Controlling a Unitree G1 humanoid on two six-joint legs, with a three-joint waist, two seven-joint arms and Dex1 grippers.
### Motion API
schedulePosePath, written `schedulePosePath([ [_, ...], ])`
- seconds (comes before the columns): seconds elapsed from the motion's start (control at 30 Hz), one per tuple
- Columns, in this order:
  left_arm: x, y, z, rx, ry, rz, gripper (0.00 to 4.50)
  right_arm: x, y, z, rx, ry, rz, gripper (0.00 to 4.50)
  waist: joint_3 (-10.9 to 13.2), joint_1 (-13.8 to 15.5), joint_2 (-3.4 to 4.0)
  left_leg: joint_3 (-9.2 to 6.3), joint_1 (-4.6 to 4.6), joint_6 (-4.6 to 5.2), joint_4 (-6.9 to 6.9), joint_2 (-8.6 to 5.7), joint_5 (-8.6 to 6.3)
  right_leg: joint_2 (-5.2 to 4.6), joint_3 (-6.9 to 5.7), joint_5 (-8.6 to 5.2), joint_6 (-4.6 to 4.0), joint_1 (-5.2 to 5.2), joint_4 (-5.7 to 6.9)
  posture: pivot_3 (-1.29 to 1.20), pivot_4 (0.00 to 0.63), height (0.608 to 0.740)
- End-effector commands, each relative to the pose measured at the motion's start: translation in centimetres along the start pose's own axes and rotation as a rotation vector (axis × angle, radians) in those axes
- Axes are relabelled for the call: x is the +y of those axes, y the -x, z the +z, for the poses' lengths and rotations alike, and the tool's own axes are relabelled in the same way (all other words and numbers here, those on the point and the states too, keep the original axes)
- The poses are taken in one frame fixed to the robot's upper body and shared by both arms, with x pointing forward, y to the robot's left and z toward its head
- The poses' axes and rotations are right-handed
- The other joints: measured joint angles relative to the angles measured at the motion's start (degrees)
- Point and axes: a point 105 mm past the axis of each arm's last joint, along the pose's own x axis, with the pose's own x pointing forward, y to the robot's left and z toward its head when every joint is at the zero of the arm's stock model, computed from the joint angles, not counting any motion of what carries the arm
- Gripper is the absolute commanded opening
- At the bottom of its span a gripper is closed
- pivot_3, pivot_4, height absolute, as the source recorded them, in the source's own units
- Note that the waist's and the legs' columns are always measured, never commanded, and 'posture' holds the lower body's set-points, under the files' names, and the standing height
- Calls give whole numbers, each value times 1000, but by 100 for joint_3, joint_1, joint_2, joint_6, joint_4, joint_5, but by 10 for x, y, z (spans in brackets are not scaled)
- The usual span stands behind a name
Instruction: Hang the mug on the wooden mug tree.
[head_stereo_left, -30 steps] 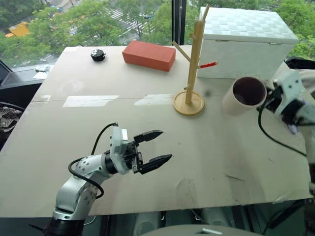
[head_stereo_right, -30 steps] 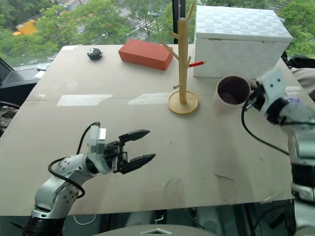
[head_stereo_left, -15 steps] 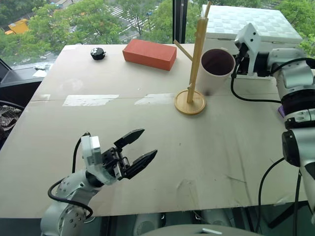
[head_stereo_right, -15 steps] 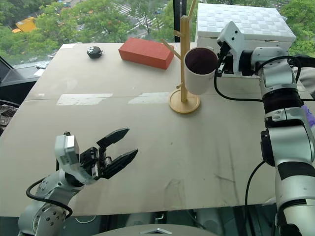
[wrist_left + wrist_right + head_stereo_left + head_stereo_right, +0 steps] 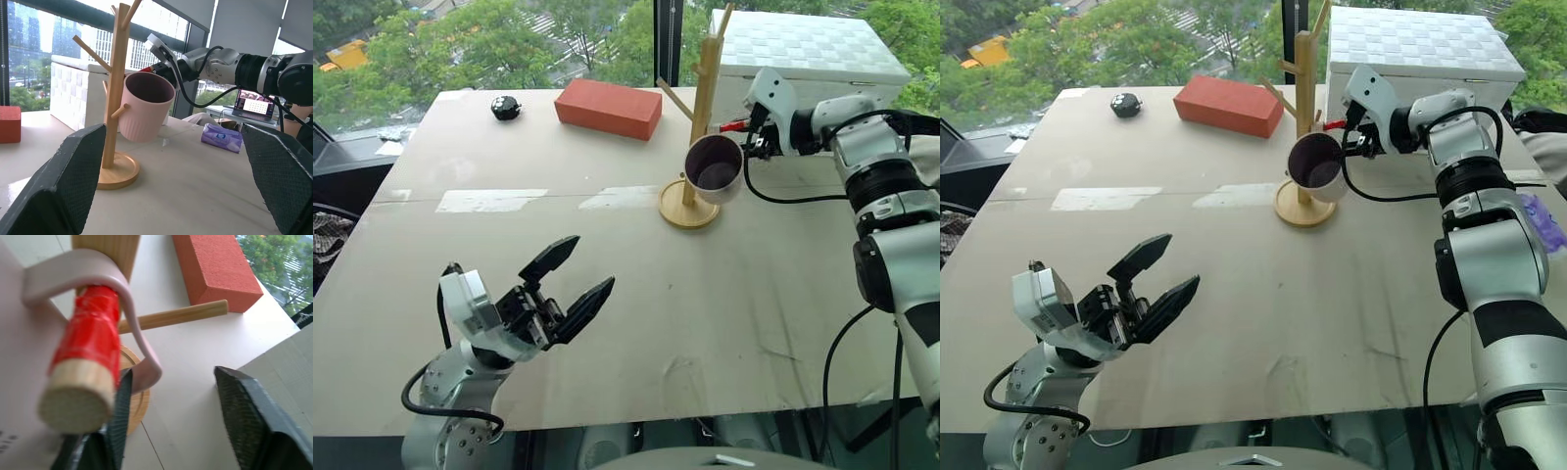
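1 mug. 1 wooden mug tree, w/ 1 red-taped peg; other pegs plain wood. 1 red brick-shaped block. 1 white woven-pattern box. 1 small black obj at far table edge. 1 purple packet. 1 table.

A pale bench by the window is carrying a wooden mug tree on its round base, a red brick-shaped block, a small black object, a white woven-pattern box and a purple packet near its right edge.
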Motion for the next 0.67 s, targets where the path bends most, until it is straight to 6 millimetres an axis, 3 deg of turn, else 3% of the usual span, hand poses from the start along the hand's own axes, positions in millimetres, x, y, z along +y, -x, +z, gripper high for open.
schedulePosePath([
  [0.03, 0, -6, 4, -20, -14, -12, 4500, -18, 42, 12, -91, 11, -52, 3444, 0, 22, 0, 0, -1, 0, 0, -1, 0, -2, 0, 0, 0, 0, -1, 0, 150, 740],
  [0.13, 2, -12, 1, -9, 0, -25, 4500, -13, 73, -3, -117, -14, -65, 3444, -1, 57, -2, -5, -2, 2, 0, -4, -2, -7, -7, 1, 3, 7, -7, 0, 150, 740],
  [0.27, 8, -20, -14, 106, 55, -37, 4500, 24, 110, -35, -133, -134, -87, 3444, -3, 118, -3, -18, 4, 3, 1, 1, -3, -3, -14, 11, 22, 18, -6, 0, 150, 740],
  [0.5, 14, -5, -55, 395, 71, -29, 4500, 119, 138, -110, 0, -302, -211, 3444, -4, 132, 7, -22, 13, 2, -3, 6, -3, 15, -12, 9, 25, 17, 0, 0, 150, 740],
  [0.67, 12, 9, -66, 489, 102, -61, 4500, 156, 153, -131, 6, -412, -357, 3444, -4, 112, 8, -16, 20, 2, 6, 8, -3, 12, -3, -15, 28, 18, 1, 0, 150, 740],
])
